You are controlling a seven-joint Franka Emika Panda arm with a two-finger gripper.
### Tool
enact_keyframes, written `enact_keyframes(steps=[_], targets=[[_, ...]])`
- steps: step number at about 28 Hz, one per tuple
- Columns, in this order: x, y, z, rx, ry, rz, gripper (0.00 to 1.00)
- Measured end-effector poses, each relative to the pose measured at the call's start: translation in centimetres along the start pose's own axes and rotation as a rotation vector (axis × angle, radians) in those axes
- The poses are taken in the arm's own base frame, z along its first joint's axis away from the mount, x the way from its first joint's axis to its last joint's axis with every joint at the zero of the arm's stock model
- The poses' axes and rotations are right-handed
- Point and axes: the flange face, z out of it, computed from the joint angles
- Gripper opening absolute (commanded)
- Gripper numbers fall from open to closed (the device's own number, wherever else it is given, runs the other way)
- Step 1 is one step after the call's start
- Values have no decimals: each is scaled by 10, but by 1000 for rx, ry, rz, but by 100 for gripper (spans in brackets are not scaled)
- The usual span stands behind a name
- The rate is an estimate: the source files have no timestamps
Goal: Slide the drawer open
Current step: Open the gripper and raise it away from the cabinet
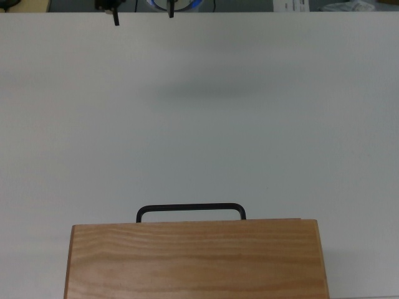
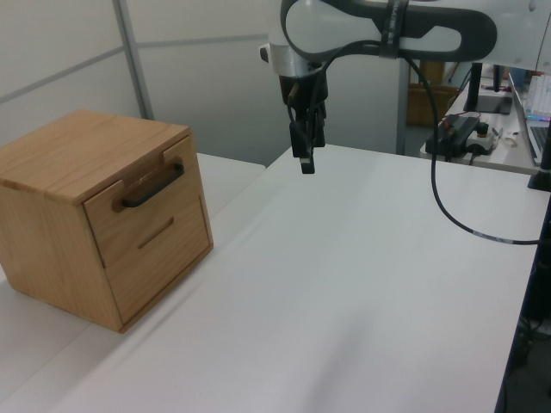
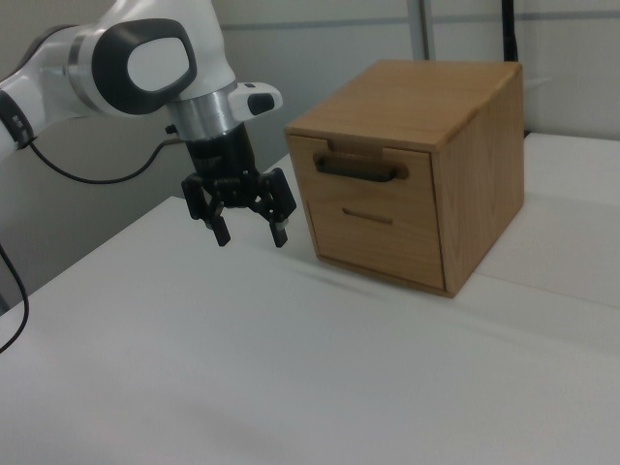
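White and bare across most of its width, the counter [image 2: 344,284] carries a light wooden cabinet [image 3: 465,155] near one edge, backed by pale partition panels [image 2: 69,52] with a metal post. At the cabinet's upper front sits the drawer [image 3: 360,174], closed flush with the cabinet face, its thin black bar handle [image 3: 356,170] standing proud of the front panel; a second, lower panel with a narrow slot lies beneath it. Seen in the top view, the handle [image 1: 191,212] juts past the grained cabinet top [image 1: 194,258] at the bottom of the frame. Reaching in from the left view's right, the white Franka arm [image 2: 387,26] bends at a rounded joint and turns its wrist straight down, so the black end effector [image 3: 251,233] hangs vertically above the counter, well apart from the cabinet and touching nothing. Its two fingers [image 3: 279,232] are spread apart and empty in the right view, fingertips pointing down at the bare surface. In the top view only the tips of the end effector [image 1: 143,15] show, at the far edge of the counter. A black cable [image 2: 448,189] loops from the arm down toward the left view's right, where cluttered desks [image 2: 482,120] stand behind the counter.
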Motion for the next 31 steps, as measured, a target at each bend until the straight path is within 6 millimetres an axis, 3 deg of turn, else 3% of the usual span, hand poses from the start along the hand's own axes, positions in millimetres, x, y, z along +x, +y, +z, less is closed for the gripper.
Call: enact_keyframes(steps=[13,31], targets=[[22,-18,0,84,84,471,100],[50,-15,4,216,173,1094,100]])
